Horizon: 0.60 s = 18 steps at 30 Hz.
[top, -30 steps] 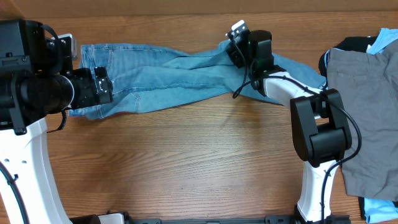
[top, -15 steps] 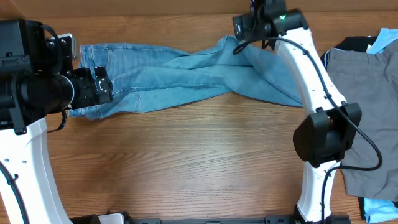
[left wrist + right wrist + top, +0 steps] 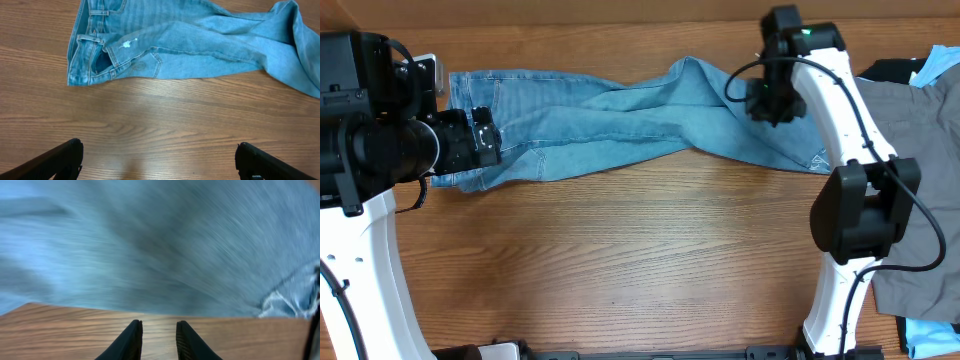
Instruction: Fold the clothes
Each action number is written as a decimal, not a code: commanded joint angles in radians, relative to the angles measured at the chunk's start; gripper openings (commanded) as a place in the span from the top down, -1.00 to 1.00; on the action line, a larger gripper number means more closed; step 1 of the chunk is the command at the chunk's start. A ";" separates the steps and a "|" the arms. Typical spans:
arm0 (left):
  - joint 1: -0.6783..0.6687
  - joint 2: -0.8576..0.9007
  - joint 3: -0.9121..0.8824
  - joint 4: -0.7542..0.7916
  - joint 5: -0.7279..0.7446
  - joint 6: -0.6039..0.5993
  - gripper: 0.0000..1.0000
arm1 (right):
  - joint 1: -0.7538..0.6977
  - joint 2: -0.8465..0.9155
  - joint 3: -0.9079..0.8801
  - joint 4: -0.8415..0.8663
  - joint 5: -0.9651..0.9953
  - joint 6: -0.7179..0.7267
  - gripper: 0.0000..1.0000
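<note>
A: Which step is seen?
B: Spreading, it is judged. The jeans [image 3: 620, 125] are laid unfolded along the top of the frame. The right gripper [image 3: 158, 325] is narrow and empty over 1 leg end; the left gripper [image 3: 159, 150] is wide.
A: What is needed next?
B: The hem must be grasped and carried to the waistband. The grey trousers [image 3: 920, 150] at the right edge should be avoided.

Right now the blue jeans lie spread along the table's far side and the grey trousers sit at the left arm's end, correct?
Not quite. The grey trousers sit at the end of the right arm, not the left's, as the overhead view shows. The blue jeans do lie spread along the far side of the table.
</note>
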 commanded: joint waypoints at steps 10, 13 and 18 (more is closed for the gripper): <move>-0.004 0.004 -0.002 0.001 -0.006 -0.014 -1.00 | -0.146 -0.015 -0.217 0.158 -0.036 0.208 0.10; -0.004 0.004 -0.002 0.001 -0.006 -0.014 -1.00 | -0.151 -0.015 -0.217 0.170 -0.036 -0.029 -0.43; -0.004 0.004 -0.002 0.001 -0.006 -0.014 -1.00 | -0.149 -0.015 -0.217 0.162 -0.046 -0.346 -0.62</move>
